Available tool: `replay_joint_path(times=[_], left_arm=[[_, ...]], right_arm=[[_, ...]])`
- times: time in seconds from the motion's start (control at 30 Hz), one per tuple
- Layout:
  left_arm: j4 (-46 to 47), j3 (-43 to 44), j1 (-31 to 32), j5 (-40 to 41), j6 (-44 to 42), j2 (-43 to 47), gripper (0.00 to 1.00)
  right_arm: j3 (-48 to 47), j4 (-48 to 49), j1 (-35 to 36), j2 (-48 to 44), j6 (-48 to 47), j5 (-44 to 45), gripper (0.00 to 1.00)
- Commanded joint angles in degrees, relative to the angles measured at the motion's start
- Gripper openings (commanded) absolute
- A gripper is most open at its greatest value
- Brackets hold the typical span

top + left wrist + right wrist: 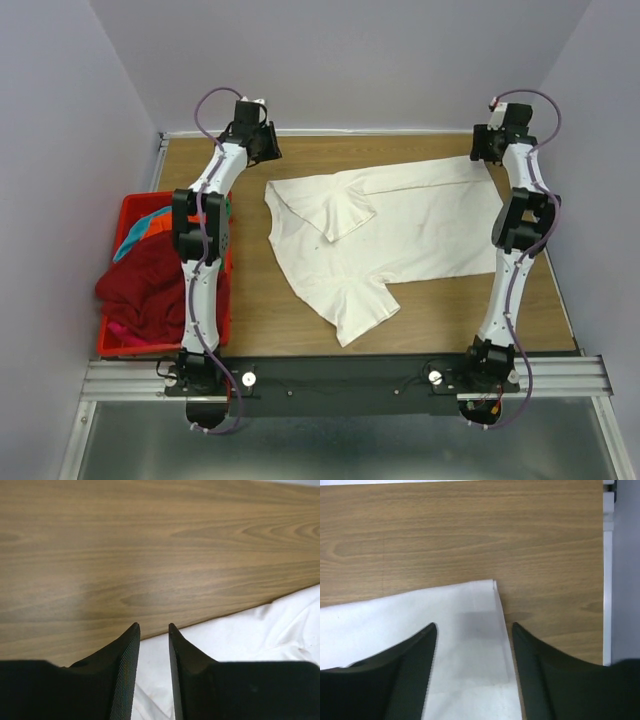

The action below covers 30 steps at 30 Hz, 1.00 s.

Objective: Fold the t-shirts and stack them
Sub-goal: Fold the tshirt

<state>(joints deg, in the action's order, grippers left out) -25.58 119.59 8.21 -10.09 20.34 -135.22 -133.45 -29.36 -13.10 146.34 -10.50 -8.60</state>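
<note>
White cotton t-shirt (400, 235) lay spread flat on the wooden table (280, 325), between the two grippers, with one sleeve folded in over its chest. The right gripper (490, 150) hovered directly above the shirt's far corner; in the right wrist view its jaws (475, 625) stood spread wide, the hemmed corner (470, 610) lying flat beneath and between them and pinched by neither finger. The left gripper (260, 145) stood at the opposite far edge of the shirt; in the left wrist view its fingertips (153, 626) were parted by a narrow gap, with white fabric (260, 630) below and to their right and bare wood ahead. Nothing was seen held between them. To the left of the left gripper, beside that arm, a red basket (130, 205) held a dark red shirt (145, 290) draped over its rim, with orange and teal cloth (148, 226) beyond it.
</note>
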Motion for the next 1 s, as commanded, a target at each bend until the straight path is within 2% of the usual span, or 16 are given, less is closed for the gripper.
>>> replay_joint_path(times=[0.0, 0.07, 0.1, 0.17, 0.2, 0.3, 0.37, 0.5, 0.57, 0.63, 0.7, 0.77, 0.8, 0.87, 0.9, 0.97], left_arm=[[1.76, -0.49, -0.39, -1.08, -3.36, 9.69, 0.42], [5.27, -6.34, -0.30, 0.76, -6.08, 17.77, 0.55], [6.85, -9.35, -0.38, 1.12, -7.06, 24.15, 0.58], [12.03, -15.32, -0.38, 1.21, -10.03, 30.51, 0.64], [13.35, -21.09, -0.30, 1.30, -10.49, 33.50, 0.67], [17.14, -30.60, -0.39, 0.60, -12.77, 46.31, 0.76], [18.28, -34.84, -0.39, 0.42, -13.57, 51.08, 0.81], [24.24, -48.37, -0.47, -1.33, -14.28, 64.60, 0.98], [25.41, -52.68, -0.47, -4.49, -14.10, 68.32, 0.98], [27.87, -57.96, -0.47, -14.40, -15.41, 71.84, 0.99], [24.21, -59.21, 2.67, -19.50, -17.59, 72.38, 0.96], [19.20, -58.34, 7.32, -17.61, -19.98, 71.85, 0.93], [16.56, -57.20, 13.70, -15.34, -22.16, 71.50, 0.92], [10.22, -56.57, 19.27, -10.75, -23.41, 70.45, 0.87], [7.68, -56.92, 23.48, -10.31, -23.07, 69.92, 0.85], [5.12, -57.45, 28.25, -9.95, -21.31, 69.04, 0.83]], right_arm=[[3.61, 1.33, 0.89, -4.12, -1.18, 2.01, 0.74], [10.29, 3.34, 1.06, -8.24, -1.28, 1.14, 0.81], [12.05, 3.96, 1.15, -9.75, -1.10, 0.78, 0.84], [17.59, 5.27, 1.94, -12.03, -0.92, 0.43, 1.00], [19.52, 5.72, 2.29, -13.18, -0.84, -0.18, 1.00], [26.29, 8.18, 3.17, -16.35, 0.04, -1.24, 1.00], [32.33, 10.89, 3.96, -19.50, -0.30, -0.81, 1.00], [41.93, 14.60, 4.75, -26.62, -1.89, -1.94, 1.00], [45.98, 16.00, 4.93, -29.96, -3.72, -2.47, 1.00], [52.66, 16.88, 4.93, -36.46, -6.80, -4.31, 1.00], [60.10, 16.88, 4.93, -44.80, -12.22, -8.52, 1.00], [65.57, 16.80, 4.93, -51.48, -16.02, -11.42, 1.00], [67.86, 16.88, 4.93, -54.47, -17.78, -12.74, 1.00], [74.61, 16.80, 4.93, -63.96, -21.21, -16.00, 1.00], [77.00, 16.80, 4.93, -70.17, -21.66, -18.36, 1.00], [81.93, 15.14, 4.84, -75.21, -23.94, -22.67, 1.00]])
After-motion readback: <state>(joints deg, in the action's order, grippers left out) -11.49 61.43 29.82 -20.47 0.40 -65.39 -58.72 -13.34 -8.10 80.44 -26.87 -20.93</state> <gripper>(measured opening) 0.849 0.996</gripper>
